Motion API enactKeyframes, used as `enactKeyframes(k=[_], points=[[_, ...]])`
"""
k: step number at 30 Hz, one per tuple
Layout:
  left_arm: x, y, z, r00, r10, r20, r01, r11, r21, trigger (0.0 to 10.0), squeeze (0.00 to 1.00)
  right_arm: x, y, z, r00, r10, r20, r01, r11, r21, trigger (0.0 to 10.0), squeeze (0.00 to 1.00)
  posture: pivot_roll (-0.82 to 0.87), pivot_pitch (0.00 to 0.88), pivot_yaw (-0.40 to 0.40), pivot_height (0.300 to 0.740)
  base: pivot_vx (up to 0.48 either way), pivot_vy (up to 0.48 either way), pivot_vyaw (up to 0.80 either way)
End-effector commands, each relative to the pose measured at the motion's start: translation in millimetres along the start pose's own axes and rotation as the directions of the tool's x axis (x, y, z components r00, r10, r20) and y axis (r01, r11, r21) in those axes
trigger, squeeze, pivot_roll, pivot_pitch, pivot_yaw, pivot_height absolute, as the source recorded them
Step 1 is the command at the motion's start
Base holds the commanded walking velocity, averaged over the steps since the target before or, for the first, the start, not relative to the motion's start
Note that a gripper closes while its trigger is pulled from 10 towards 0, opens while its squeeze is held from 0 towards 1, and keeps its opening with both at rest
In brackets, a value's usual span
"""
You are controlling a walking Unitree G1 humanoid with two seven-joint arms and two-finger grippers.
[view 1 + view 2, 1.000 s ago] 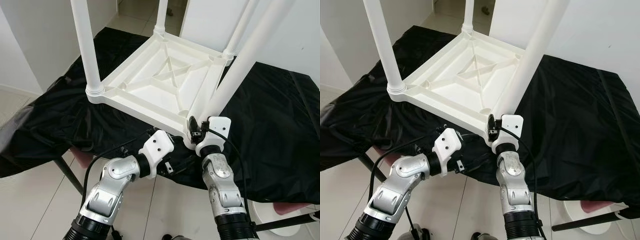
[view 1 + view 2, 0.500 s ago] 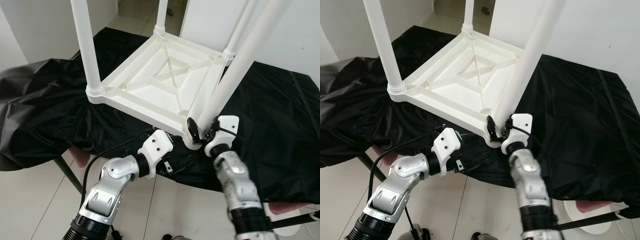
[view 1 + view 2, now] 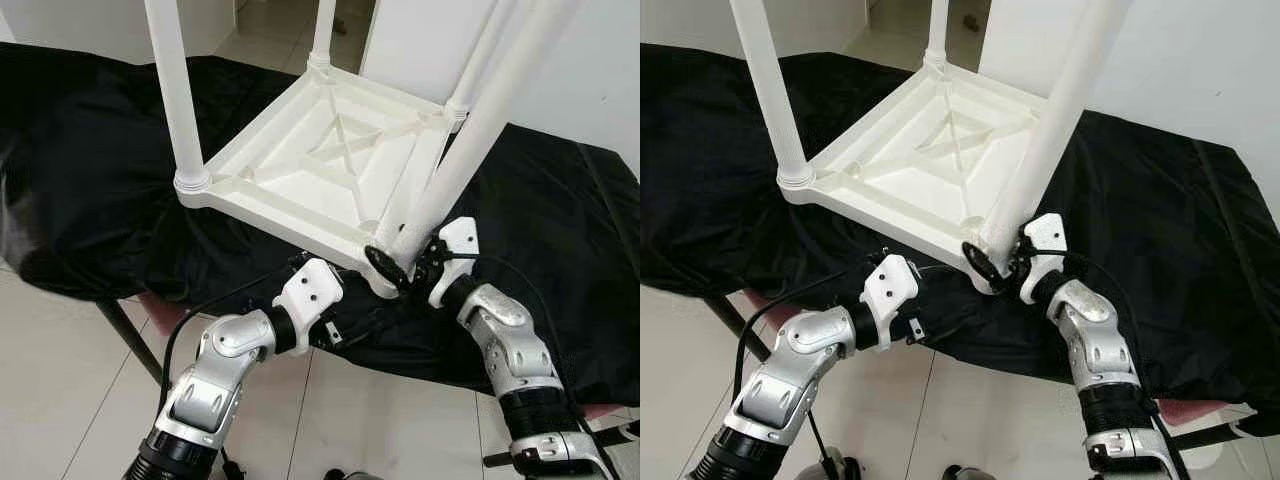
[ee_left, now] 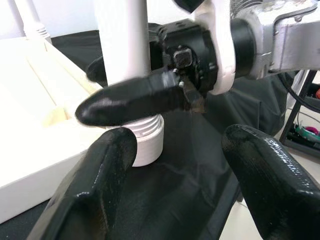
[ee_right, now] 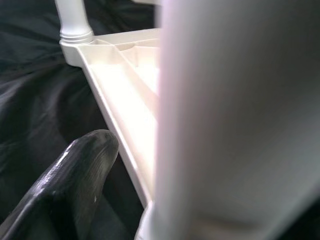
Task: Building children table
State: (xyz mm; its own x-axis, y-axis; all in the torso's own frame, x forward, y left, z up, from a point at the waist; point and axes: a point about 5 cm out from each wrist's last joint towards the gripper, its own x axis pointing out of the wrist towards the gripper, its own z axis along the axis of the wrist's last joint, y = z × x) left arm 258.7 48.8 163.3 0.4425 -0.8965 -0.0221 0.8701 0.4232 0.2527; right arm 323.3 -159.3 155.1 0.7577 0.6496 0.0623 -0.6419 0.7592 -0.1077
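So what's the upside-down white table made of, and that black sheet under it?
The table looks like moulded plastic: smooth, slightly glossy white, with thin ribs crossing its underside and tube legs set into corner sockets. The black sheet seems a thin plastic film or coated cloth: it crinkles and gives shiny glints. I can't tell which.

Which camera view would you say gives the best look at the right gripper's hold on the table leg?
The left wrist view: the right gripper shows side-on, one finger across the leg just above its threaded base. The eye views show it smaller, partly hidden behind the leg. The right wrist view is a blur of leg and one finger.
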Motion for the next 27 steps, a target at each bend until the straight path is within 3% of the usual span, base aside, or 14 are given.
enactKeyframes(k=[1,2,3,4,5,20,22,27], points=[[0.4,1.3,-1.6,0.997,0.073,-0.011,-0.073,0.997,0.005,10.0,0.0,-1.0,-2.1,-4.7,0.999,0.016,-0.028,-0.016,1.0,-0.017,9.1,0.0,0.12,0.089,-0.098,0.74,0.0,0.0,0.0],[0.1,1.4,-1.4,0.997,0.074,-0.011,-0.074,0.997,0.006,10.0,0.0,0.2,-2.5,-6.2,0.999,0.021,-0.036,-0.021,1.0,-0.015,4.9,0.0,0.13,0.089,-0.1,0.74,0.0,0.0,0.0],[0.1,1.4,-1.4,0.997,0.074,-0.011,-0.074,0.997,0.006,10.0,0.0,0.2,-2.5,-6.2,0.999,0.021,-0.036,-0.021,1.0,-0.015,4.9,0.0,0.13,0.089,-0.1,0.74,0.0,0.0,0.0],[-0.8,1.8,-1.1,0.997,0.077,-0.012,-0.077,0.997,0.008,10.0,0.0,0.9,-2.9,-8.7,0.998,0.03,-0.049,-0.031,0.999,-0.016,0.4,0.0,0.13,0.087,-0.101,0.74,0.0,0.0,0.0],[-1.6,2.2,-1.0,0.997,0.079,-0.013,-0.079,0.997,0.008,10.0,0.0,1.0,-3.3,-10.5,0.998,0.034,-0.059,-0.035,0.999,-0.014,0.0,0.0,0.13,0.087,-0.101,0.74,0.0,0.0,0.0],[-2.5,1.4,-2.2,0.997,0.077,-0.02,-0.077,0.997,0.006,10.0,0.0,-4.9,-11.0,-20.7,0.995,-0.014,-0.104,0.011,0.999,-0.036,0.0,0.0,0.13,0.088,-0.098,0.74,0.0,0.0,0.0],[-2.0,1.3,-2.1,0.997,0.077,-0.017,-0.077,0.997,0.005,10.0,0.0,-5.2,-13.0,-26.9,0.985,-0.126,-0.12,0.124,0.992,-0.022,0.0,0.0,0.12,0.095,-0.098,0.74,0.0,0.0,0.0],[-1.8,0.2,-2.6,0.997,0.076,-0.016,-0.076,0.997,0.001,10.0,0.0,-5.7,-10.5,-31.0,0.967,-0.222,-0.123,0.222,0.975,-0.011,0.0,0.0,0.11,0.1,-0.099,0.74,0.0,0.0,0.0]])
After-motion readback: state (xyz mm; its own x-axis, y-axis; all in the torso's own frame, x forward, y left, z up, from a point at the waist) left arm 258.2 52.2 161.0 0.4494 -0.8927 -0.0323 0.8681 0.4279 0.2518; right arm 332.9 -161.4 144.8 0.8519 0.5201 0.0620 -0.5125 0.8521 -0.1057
